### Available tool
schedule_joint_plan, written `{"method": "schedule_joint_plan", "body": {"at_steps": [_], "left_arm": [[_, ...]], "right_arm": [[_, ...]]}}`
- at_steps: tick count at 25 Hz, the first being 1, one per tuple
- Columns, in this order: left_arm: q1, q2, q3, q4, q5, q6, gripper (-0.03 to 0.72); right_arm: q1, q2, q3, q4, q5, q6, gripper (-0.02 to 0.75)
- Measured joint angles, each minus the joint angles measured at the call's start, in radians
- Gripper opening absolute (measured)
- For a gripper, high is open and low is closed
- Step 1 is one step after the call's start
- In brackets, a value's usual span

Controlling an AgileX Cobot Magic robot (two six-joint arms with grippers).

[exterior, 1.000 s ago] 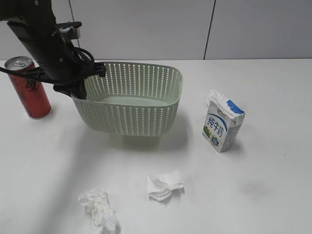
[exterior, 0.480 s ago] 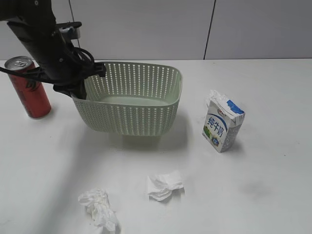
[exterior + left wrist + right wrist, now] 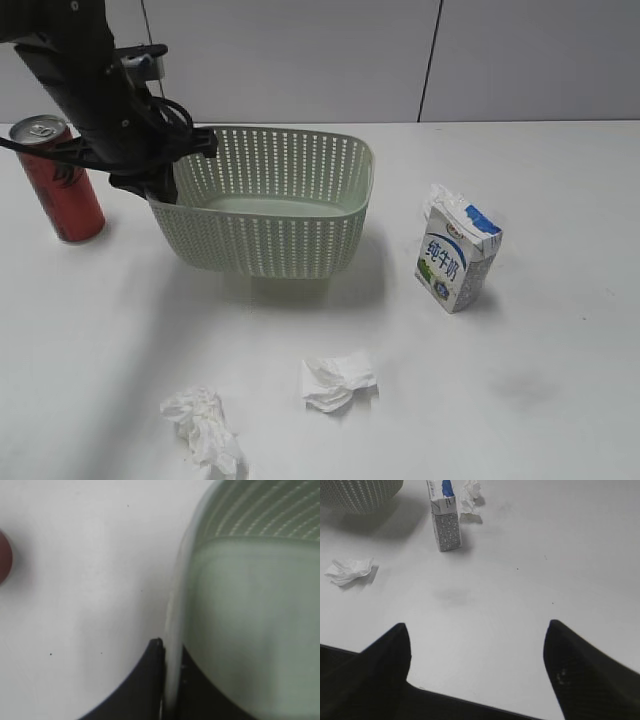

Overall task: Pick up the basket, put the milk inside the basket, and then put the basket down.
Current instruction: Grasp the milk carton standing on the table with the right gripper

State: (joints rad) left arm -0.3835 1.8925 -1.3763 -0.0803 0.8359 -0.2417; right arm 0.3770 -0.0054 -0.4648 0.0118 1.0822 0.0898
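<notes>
The pale green basket (image 3: 270, 215) hangs a little above the white table, tilted, with its shadow beneath it. My left gripper (image 3: 160, 185) is shut on its left rim; in the left wrist view the jaws (image 3: 170, 652) pinch the basket wall (image 3: 240, 605). The milk (image 3: 456, 250) stands upright to the right of the basket, apart from it, and shows in the right wrist view (image 3: 444, 517). My right gripper (image 3: 477, 635) is open and empty over bare table, well short of the milk; it is out of the exterior view.
A red soda can (image 3: 60, 180) stands left of the basket, close to my left arm. Two crumpled tissues (image 3: 338, 382) (image 3: 205, 428) lie in front of the basket. Another tissue (image 3: 470, 492) lies behind the milk. The table (image 3: 560, 400) is bare at the right front.
The basket has stayed still in the left gripper's hold. The milk, can and tissues have not moved.
</notes>
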Motion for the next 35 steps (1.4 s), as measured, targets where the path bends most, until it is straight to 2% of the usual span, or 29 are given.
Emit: {"method": "schedule_joint_plan", "body": {"at_steps": [12, 14, 19, 24, 28, 30, 35], "left_arm": [[0.000, 0.000, 0.000, 0.002, -0.001, 0.000, 0.003], [0.000, 0.000, 0.000, 0.002, -0.001, 0.000, 0.003], [0.000, 0.000, 0.000, 0.002, -0.001, 0.000, 0.003], [0.000, 0.000, 0.000, 0.002, -0.001, 0.000, 0.003], [0.000, 0.000, 0.000, 0.002, -0.002, 0.000, 0.003], [0.000, 0.000, 0.000, 0.002, -0.003, 0.000, 0.003], [0.000, 0.000, 0.000, 0.002, -0.003, 0.000, 0.003]], "right_arm": [[0.000, 0.000, 0.000, -0.001, -0.005, 0.005, 0.594], [0.000, 0.000, 0.000, 0.003, -0.049, 0.005, 0.594], [0.000, 0.038, -0.004, 0.008, -0.270, 0.005, 0.594], [0.000, 0.279, -0.004, 0.017, -0.401, -0.032, 0.597], [0.000, 0.549, -0.021, 0.139, -0.502, -0.194, 0.664], [0.000, 0.716, -0.048, 0.211, -0.533, -0.261, 0.673], [0.000, 1.096, -0.193, 0.249, -0.558, -0.319, 0.678]]}}
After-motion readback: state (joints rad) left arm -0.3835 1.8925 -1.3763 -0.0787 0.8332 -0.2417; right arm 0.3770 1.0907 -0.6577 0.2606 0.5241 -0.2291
